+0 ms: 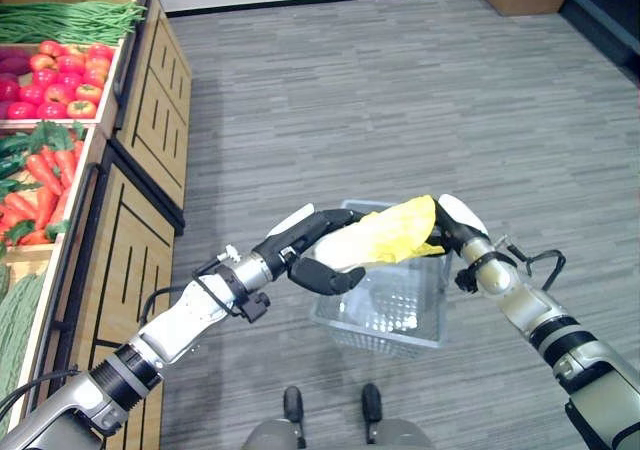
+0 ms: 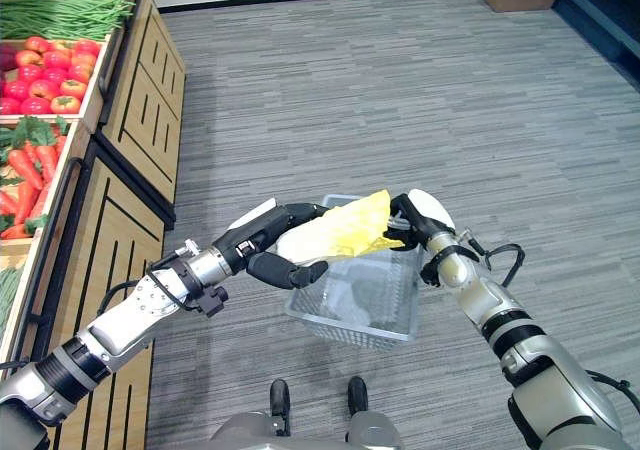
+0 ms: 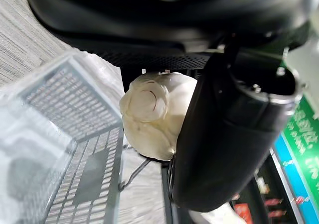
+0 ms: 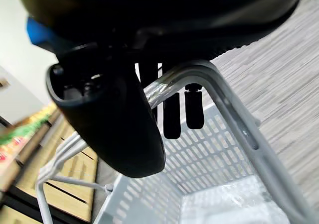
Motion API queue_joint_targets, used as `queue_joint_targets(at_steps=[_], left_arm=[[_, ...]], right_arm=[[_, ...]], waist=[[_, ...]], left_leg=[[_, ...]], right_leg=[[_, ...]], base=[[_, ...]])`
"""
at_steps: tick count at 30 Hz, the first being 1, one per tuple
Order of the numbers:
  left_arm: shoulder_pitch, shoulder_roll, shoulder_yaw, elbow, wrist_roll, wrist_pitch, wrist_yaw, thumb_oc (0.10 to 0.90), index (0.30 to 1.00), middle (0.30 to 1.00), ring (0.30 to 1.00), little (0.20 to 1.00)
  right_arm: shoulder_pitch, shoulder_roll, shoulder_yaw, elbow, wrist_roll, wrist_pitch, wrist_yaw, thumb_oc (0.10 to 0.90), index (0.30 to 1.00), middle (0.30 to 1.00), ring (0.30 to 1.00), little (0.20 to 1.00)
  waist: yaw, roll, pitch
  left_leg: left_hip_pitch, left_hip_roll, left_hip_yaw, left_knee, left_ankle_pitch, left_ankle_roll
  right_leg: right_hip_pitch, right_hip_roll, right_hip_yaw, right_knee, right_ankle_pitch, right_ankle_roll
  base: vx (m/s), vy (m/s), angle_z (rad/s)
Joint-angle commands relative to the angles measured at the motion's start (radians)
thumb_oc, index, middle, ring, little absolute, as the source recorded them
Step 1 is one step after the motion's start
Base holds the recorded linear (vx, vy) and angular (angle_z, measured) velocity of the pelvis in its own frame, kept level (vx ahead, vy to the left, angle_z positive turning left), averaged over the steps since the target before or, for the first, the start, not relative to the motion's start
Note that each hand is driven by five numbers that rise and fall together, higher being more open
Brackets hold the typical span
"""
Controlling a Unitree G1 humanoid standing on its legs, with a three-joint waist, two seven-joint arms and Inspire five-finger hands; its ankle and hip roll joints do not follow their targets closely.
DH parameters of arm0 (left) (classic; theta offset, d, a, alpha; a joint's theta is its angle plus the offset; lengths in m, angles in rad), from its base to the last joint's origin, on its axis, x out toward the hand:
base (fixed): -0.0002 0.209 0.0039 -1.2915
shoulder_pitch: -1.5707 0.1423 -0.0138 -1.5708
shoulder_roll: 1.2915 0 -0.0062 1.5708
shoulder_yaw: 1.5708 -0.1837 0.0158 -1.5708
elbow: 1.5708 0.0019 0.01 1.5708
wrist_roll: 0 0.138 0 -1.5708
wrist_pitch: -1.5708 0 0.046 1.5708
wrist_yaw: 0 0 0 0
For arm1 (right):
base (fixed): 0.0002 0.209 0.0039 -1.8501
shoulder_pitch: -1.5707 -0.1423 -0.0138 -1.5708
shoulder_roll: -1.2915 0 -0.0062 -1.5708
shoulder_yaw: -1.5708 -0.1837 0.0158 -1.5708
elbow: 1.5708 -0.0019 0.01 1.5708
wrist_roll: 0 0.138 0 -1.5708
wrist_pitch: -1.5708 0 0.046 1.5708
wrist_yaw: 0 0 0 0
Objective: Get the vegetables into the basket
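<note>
Just above the basket [image 1: 385,305], the left hand [image 1: 310,250] gripped a napa cabbage [image 1: 385,235], its dark fingers and thumb curled round the pale stem end while the yellow leafy end pointed toward the right hand [image 1: 455,225]. The cabbage hung over the basket's open top, not yet inside. The right hand's fingers were wrapped round the basket's wire handle [image 4: 199,77], holding the clear plastic basket up off the grey carpet floor [image 1: 400,90]. To the robot's left stood a wooden produce stand [image 1: 140,170] with carrots [image 1: 40,185], tomatoes [image 1: 55,80] and green beans [image 1: 70,20].
</note>
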Motion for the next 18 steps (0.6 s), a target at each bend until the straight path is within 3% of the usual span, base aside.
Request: queue_joint_targets(at_steps=[1,11,18], left_arm=[[-0.102,-0.005,-0.037,0.002,0.064,-0.105,0.015,0.4,0.3,0.3,0.3,0.3],[-0.108,-0.012,-0.053,0.075,0.199,-0.101,0.054,0.4,0.3,0.3,0.3,0.3],[-0.062,-0.063,0.024,0.233,0.407,-0.081,0.127,0.4,0.3,0.3,0.3,0.3]], right_arm=[[-0.122,-0.027,-0.071,-0.159,0.132,-0.132,-0.04,0.4,0.3,0.3,0.3,0.3],[-0.083,-0.043,-0.077,-0.311,0.252,-0.149,0.018,0.4,0.3,0.3,0.3,0.3],[-0.017,-0.064,-0.081,-0.384,0.3,-0.143,0.082,0.4,0.3,0.3,0.3,0.3]], waist=[[0.019,-0.047,-0.119],[0.011,-0.053,-0.128],[0.011,-0.058,-0.135]], left_leg=[[0.025,0.035,0.013,0.0,-0.05,-0.053],[0.032,0.037,0.023,0.0,-0.055,-0.054],[0.034,0.04,0.024,0.0,-0.055,-0.058]], right_leg=[[-0.072,-0.095,-0.011,0.034,0.074,0.101],[-0.069,-0.096,-0.003,0.033,0.073,0.103],[-0.063,-0.096,-0.011,0.031,0.07,0.101]], base=[[0.02,0.003,-0.06],[0.01,-0.001,-0.04],[0.0,0.0,0.0]])
